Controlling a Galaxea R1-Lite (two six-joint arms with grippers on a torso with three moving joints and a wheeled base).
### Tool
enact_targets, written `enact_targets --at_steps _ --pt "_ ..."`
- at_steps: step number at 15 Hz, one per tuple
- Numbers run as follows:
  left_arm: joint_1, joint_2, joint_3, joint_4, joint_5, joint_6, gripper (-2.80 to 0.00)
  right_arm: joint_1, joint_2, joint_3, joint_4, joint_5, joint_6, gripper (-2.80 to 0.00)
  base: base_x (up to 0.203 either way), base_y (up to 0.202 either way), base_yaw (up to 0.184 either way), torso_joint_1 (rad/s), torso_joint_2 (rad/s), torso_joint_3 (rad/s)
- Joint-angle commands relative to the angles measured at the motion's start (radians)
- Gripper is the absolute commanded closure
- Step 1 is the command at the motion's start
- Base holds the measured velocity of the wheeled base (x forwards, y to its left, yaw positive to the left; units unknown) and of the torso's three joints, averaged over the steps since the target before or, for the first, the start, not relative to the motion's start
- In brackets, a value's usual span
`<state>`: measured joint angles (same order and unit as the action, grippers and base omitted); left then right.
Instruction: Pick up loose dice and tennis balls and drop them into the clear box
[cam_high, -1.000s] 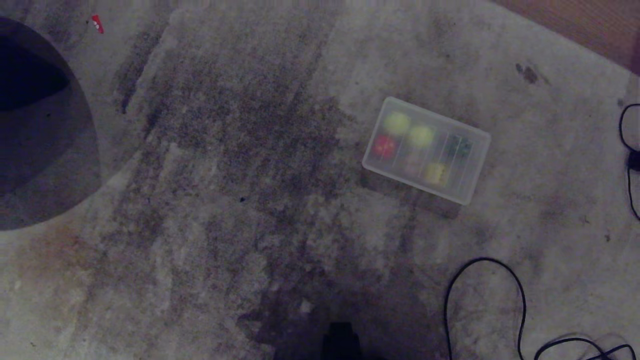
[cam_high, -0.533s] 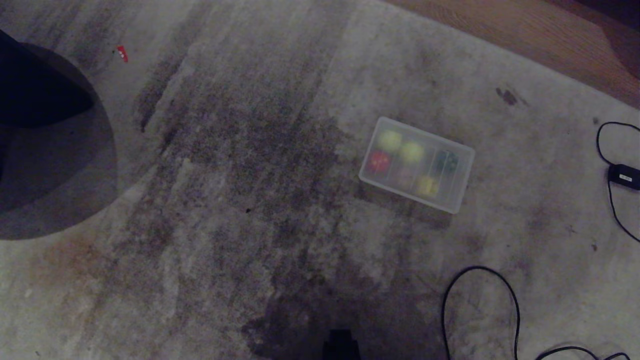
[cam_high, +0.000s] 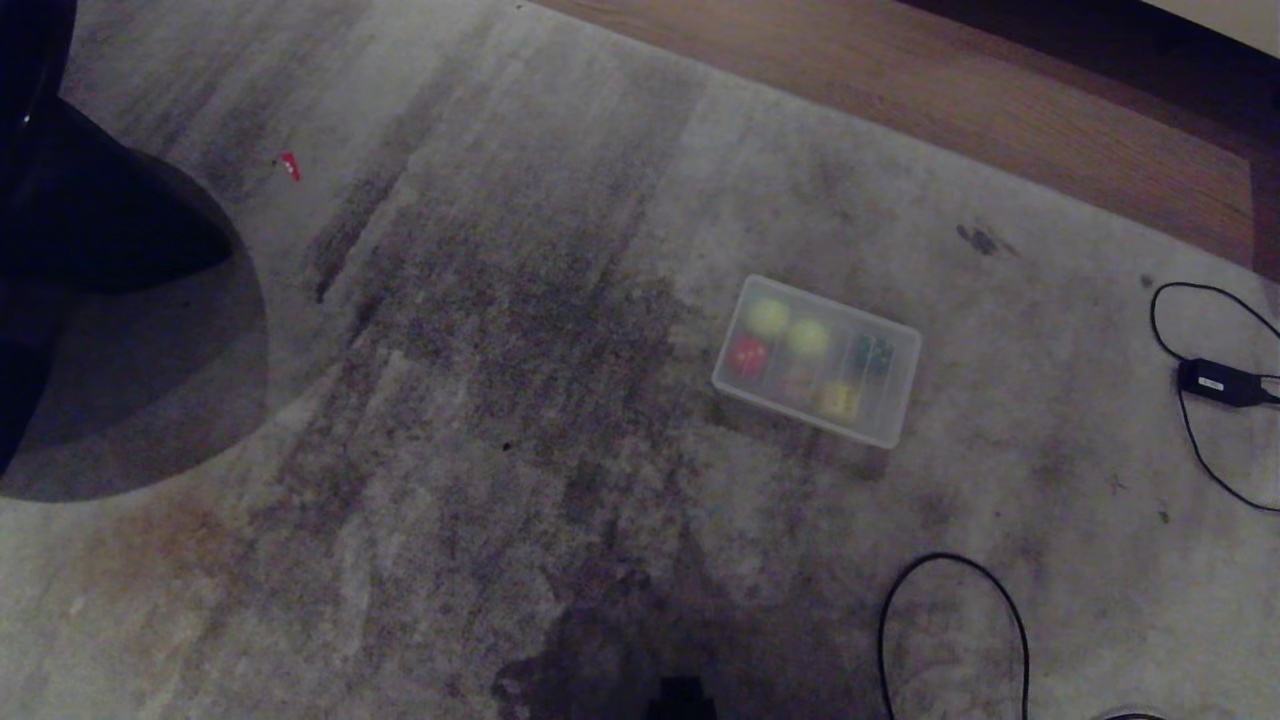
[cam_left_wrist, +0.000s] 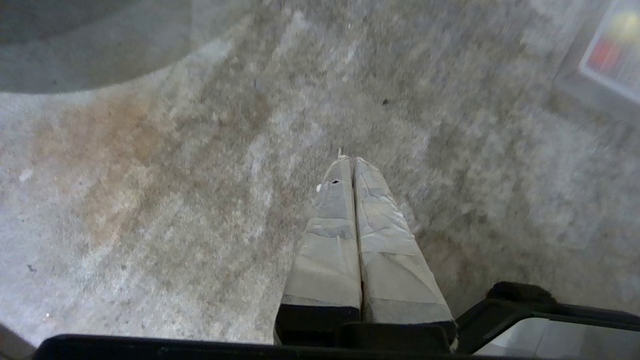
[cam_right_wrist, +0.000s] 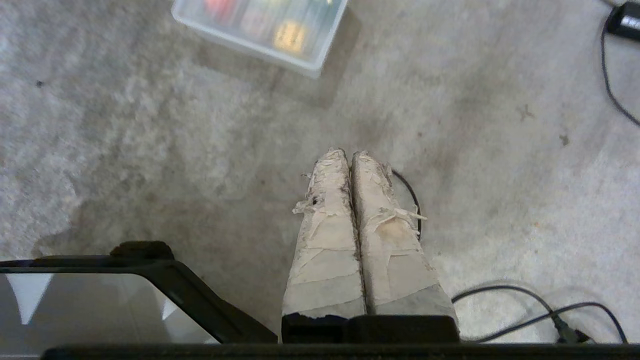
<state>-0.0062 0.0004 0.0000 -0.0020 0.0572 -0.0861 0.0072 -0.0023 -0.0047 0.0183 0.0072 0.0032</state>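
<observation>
The clear box (cam_high: 800, 421) stands on the grey carpet, right of centre in the head view. Inside it lie two tennis balls (cam_high: 768, 317) (cam_high: 807, 338) and the dice: a red die (cam_high: 748, 356), a yellow die (cam_high: 838, 399), a dark green die (cam_high: 872, 355) and a pinkish one (cam_high: 796, 378). No loose die or ball shows on the carpet. Neither gripper appears in the head view. My left gripper (cam_left_wrist: 351, 160) hangs shut and empty above bare carpet, with the box's corner (cam_left_wrist: 600, 80) far off. My right gripper (cam_right_wrist: 350, 152) is shut and empty too, the box (cam_right_wrist: 240, 44) well beyond it.
Black cables (cam_high: 950, 600) loop on the carpet at the near right, with a power adapter (cam_high: 1220, 382) at the far right. A dark round base (cam_high: 120, 330) sits at the left, and a small red scrap (cam_high: 290, 166) beyond it. Wooden floor (cam_high: 950, 100) borders the carpet's far edge.
The whole head view has shifted: the camera has tilted up and away, so the box looks smaller and lower and more wooden floor shows. Nothing on the carpet has moved.
</observation>
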Motion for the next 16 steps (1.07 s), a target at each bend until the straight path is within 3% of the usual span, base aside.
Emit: enact_targets --at_steps 1,16 --pt "0.000 0.000 0.002 -0.001 0.003 -0.003 0.00 0.000 0.002 0.000 0.000 0.000 0.000 0.00 0.000 0.000 0.000 0.002 0.00 0.207" --pt "0.000 0.000 0.002 -0.001 0.001 0.003 0.00 0.000 0.002 0.000 0.000 0.000 0.000 0.00 0.000 0.000 0.000 0.003 0.00 0.202"
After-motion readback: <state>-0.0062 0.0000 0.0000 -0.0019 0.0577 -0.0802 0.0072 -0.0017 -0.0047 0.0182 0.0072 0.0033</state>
